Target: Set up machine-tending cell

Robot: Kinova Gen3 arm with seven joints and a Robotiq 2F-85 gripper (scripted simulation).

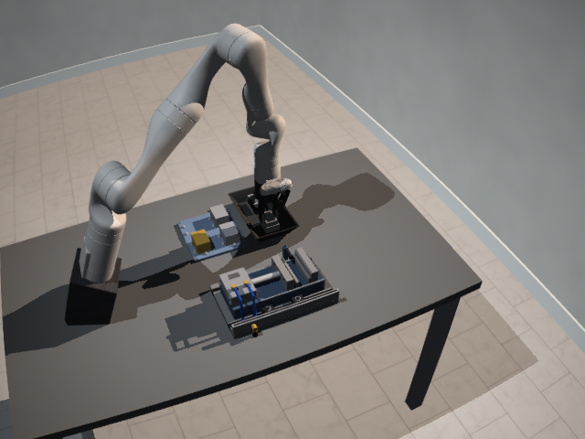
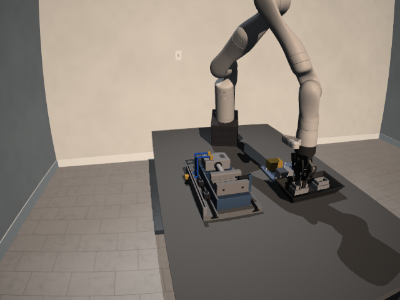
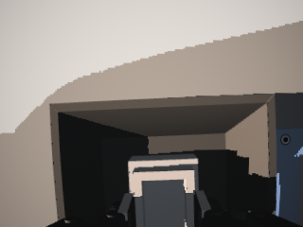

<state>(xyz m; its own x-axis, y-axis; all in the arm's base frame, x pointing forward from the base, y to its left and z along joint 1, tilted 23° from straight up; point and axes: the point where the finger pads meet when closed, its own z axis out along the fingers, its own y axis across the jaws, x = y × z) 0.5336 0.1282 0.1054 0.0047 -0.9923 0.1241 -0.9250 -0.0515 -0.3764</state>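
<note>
My gripper (image 1: 270, 218) reaches down into the dark outfeed tray and is shut on a grey finished part (image 2: 297, 188). The part sits low in the tray, and it also shows between my fingers in the wrist view (image 3: 163, 177). A second finished part (image 2: 320, 182) lies in the tray beside it. The blue infeed plate (image 1: 212, 233) holds two aluminium blanks (image 1: 218, 213) (image 1: 228, 231) and one brass blank (image 1: 201, 240). The vise (image 1: 276, 288) stands open, with no blank visible in its gap (image 1: 295, 270).
The tray walls (image 3: 156, 118) close in around my fingers. The infeed plate's edge (image 3: 289, 161) touches the tray on one side. The arm's black base (image 1: 91, 294) stands at the table's left. Blue hoses (image 1: 243, 300) rise from the vise's near end block.
</note>
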